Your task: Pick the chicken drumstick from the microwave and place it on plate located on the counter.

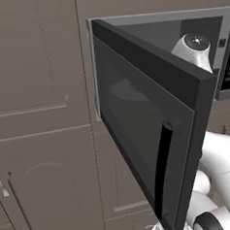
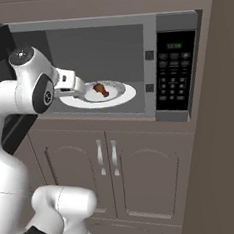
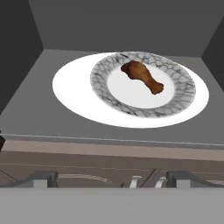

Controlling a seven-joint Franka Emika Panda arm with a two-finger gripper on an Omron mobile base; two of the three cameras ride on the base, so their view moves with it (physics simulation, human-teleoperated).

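Note:
The microwave stands with its dark glass door swung wide to the left. Inside, a brown chicken drumstick lies on a grey-veined dish that rests on the white turntable. My gripper is at the mouth of the cavity, left of the dish and short of the drumstick. In the hand view its fingertips sit far apart at the bottom, open with nothing between them. The plate and the counter are out of view.
The open door with its black bar handle blocks the left side next to my arm. The black keypad panel is right of the cavity. Brown cabinet doors with metal handles lie below; a tall cabinet side stands right.

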